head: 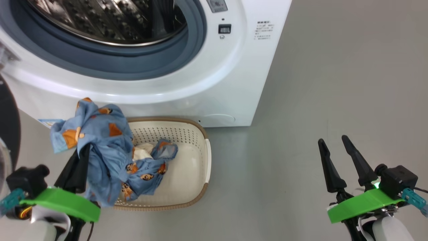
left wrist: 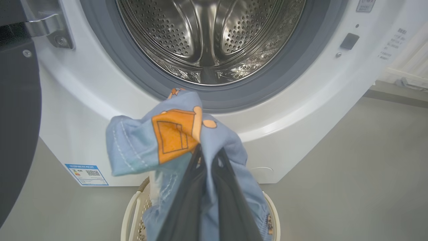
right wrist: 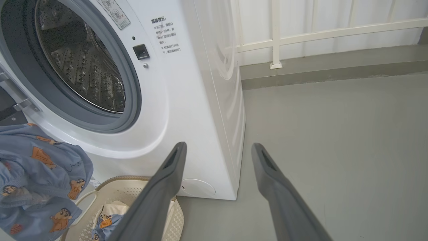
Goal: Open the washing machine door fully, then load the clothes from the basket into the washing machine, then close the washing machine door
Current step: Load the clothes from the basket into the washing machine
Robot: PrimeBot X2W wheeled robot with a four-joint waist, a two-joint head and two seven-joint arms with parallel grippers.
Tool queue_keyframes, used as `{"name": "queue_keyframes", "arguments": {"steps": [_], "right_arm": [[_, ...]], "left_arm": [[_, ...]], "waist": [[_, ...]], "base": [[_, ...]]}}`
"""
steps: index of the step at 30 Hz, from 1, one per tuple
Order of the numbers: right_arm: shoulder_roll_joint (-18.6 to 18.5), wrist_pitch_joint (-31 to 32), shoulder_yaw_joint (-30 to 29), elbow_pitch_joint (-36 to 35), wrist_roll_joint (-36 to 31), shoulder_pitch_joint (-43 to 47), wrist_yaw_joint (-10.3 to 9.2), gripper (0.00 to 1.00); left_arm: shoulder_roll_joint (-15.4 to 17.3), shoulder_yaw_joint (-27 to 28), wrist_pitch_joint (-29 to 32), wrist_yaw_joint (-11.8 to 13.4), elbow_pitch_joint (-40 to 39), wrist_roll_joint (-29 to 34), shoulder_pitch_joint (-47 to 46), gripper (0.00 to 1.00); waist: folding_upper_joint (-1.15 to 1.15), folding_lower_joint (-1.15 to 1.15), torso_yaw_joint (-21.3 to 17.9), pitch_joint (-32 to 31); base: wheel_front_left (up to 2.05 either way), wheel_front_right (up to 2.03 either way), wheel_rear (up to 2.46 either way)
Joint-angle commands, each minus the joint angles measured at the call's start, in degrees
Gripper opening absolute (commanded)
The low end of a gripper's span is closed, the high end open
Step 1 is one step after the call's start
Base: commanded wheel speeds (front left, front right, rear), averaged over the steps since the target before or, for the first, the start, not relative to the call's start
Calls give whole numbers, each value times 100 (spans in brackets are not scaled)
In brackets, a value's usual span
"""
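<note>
The washing machine (head: 234,67) stands with its steel drum (left wrist: 207,33) exposed, and the washing machine door (left wrist: 16,117) is swung out to the left. Below it on the floor sits the basket (head: 197,160). My left gripper (left wrist: 207,149) is shut on the light-blue bear-print clothes (head: 100,134), which are raised over the basket's left end with their lower part hanging free. A cream-white garment (head: 143,150) lies in the basket. My right gripper (head: 332,139) is open over the floor to the right of the basket, holding nothing.
Bare grey floor (head: 334,83) stretches to the right of the machine. A white railing (right wrist: 301,33) and a low kerb run behind it. A small blue label (left wrist: 86,174) marks the machine's lower left corner.
</note>
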Motion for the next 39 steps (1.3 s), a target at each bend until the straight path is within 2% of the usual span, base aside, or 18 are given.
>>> {"name": "queue_keyframes", "arguments": {"steps": [1,13,22,30,39], "right_arm": [[-67,-27,112,-127,54,78,9,100],[-170,-27,21,-138,123,414,9,100],[-156,-27,-60,-209,120,484,9,100],[-113,-27,-59,-251,79,383,9,100],[22,-27,13,-308,17,161,9,100]], "left_arm": [[175,314,-38,-8,-203,93,27,0],[-85,1177,-38,-8,-1174,617,1156,0],[-246,1521,-38,-8,-1608,763,1565,0],[-250,1516,-38,-8,-1702,721,1327,0],[28,1398,-38,-8,-1646,595,330,0]], "waist": [[0,0,67,-121],[0,0,164,-478],[0,0,166,-428],[0,0,115,-232],[0,0,-46,210]], "base": [[0,0,0],[0,0,0],[0,0,0],[0,0,0],[0,0,0]]}}
